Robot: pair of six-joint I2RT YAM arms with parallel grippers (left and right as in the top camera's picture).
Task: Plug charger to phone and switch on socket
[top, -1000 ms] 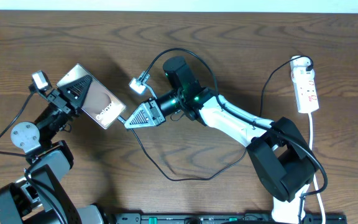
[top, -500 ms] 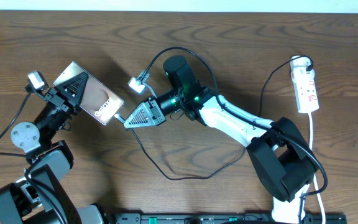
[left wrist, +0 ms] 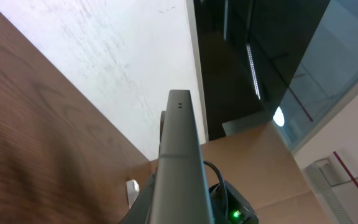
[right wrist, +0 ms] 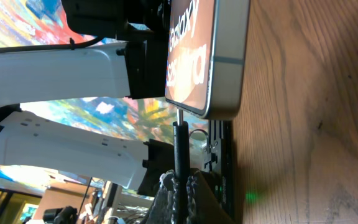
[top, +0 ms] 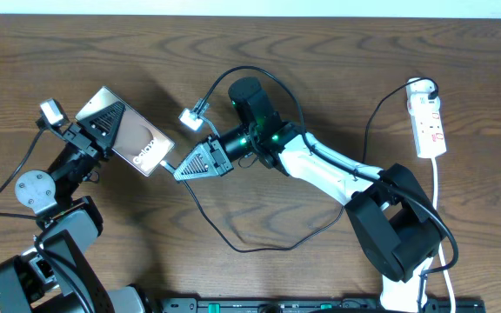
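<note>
Worktop (top: 320,52): the phone (top: 142,143) is at left, raised and tilted, clamped in the left pincer (top: 104,122). The socket (top: 429,122) lies at far right. The right pincer (top: 181,167) is closed on the charger (right wrist: 180,149) plug, whose tip meets the phone's lower edge.

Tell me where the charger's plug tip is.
Overhead, left of centre: the charger plug sits pinched in the right gripper, its tip meeting the end of the phone.

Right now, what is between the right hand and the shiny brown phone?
Only the slim black charger plug, held by the right hand, its tip at the glossy brownish phone's edge; right wrist view.
</note>
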